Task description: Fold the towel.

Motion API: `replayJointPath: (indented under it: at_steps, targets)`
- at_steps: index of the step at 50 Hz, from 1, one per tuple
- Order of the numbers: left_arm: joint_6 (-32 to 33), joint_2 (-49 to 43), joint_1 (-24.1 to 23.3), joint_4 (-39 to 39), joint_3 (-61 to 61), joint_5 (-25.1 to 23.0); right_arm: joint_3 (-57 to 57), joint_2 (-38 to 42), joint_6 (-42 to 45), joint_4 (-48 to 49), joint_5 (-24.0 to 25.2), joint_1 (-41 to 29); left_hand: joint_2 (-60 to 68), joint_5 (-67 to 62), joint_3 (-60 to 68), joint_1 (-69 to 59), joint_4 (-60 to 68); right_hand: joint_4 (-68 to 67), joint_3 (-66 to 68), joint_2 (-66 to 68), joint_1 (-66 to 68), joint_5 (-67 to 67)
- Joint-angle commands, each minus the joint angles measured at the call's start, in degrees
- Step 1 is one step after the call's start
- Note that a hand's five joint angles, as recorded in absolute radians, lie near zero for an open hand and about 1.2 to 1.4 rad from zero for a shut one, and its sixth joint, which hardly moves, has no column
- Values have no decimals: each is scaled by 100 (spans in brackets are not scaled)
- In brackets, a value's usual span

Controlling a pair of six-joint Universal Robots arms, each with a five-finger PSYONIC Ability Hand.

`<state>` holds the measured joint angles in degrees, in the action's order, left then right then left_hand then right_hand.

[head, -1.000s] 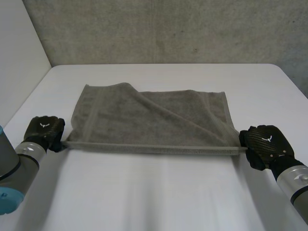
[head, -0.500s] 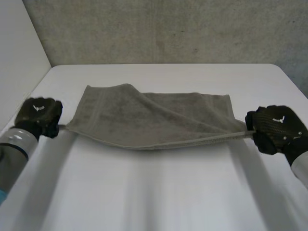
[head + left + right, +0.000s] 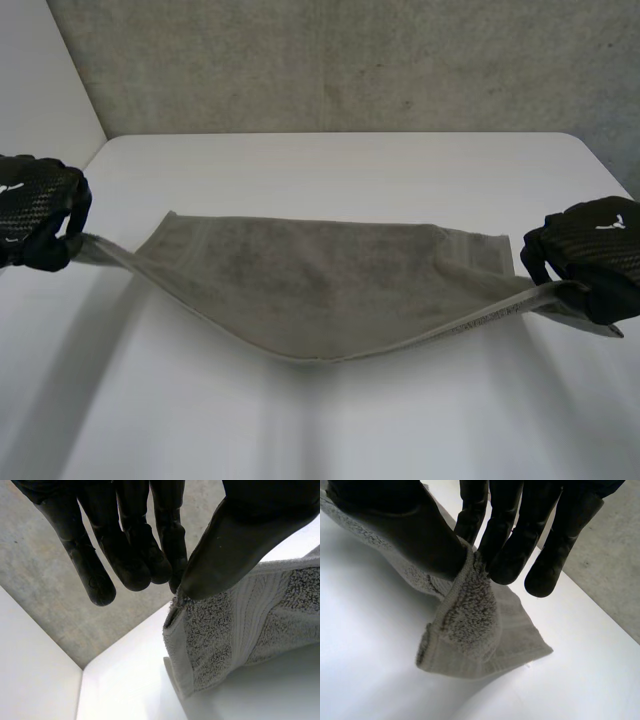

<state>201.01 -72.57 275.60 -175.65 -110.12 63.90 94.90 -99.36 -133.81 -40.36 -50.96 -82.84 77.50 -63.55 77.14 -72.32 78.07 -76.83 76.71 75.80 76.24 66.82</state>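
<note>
A towel point(image 3: 320, 275) sagging between both arms, left robot hand point(image 3: 40, 205) pinching one corner, right robot hand point(image 3: 590, 250) pinching the other

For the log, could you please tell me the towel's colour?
The towel is plain grey with a ribbed border, clearest in the left wrist view.

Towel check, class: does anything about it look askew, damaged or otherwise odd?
Nothing looks damaged. The towel sags in the middle of its near edge, which hangs between the left hand and the right hand. Each hand pinches a near corner, and the far part lies on the table. That is just slack cloth.
</note>
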Motion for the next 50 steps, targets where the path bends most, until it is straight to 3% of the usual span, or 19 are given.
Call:
replayJointPath:
  at_steps: [1, 9, 11, 14, 16, 19, 24, 35, 50]
  targets:
    - [0, -117, 318, 66, 60, -281, -586, 382, 92, -271, 297, 146, 250, -645, 286, -768, 193, -317, 329, 420, 376, 318]
    - [-35, -1502, 205, -505, 577, -203, -1000, 1727, -48, 546, 165, 23, 250, -645, 286, -768, 193, -317, 329, 420, 376, 318]
    - [-26, -1831, 64, -594, 790, -185, -1445, 2374, -328, 809, -219, -441, 250, -645, 286, -768, 193, -317, 329, 420, 376, 318]
    - [-70, -2657, -139, -638, 1361, -123, -1738, 2703, -435, 916, -538, -707, 250, -645, 286, -768, 193, -317, 329, 420, 376, 318]
    - [-131, -3444, -366, -594, 2034, 121, -2254, 3298, -566, 1169, -1150, -1092, 250, -645, 286, -768, 193, -317, 329, 420, 376, 318]
    - [-167, -3808, -499, -567, 2381, 281, -2650, 3738, -672, 1520, -1469, -1278, 250, -645, 286, -768, 193, -317, 329, 420, 376, 318]
    - [-272, -5001, -780, -550, 3556, 597, -3072, 4248, -1093, 2057, -1566, -1418, 250, -645, 286, -768, 193, -317, 329, 420, 376, 318]
    - [-255, -6216, -1079, -558, 4912, 1028, -4127, 5338, -1200, 2752, -2260, -1893, 250, -645, 286, -768, 193, -317, 329, 420, 376, 318]
    - [-501, -7051, -1255, -1015, 5904, 1379, -5130, 6333, -1200, 2884, -2612, -2175, 250, -645, 286, -768, 193, -317, 329, 420, 376, 318]
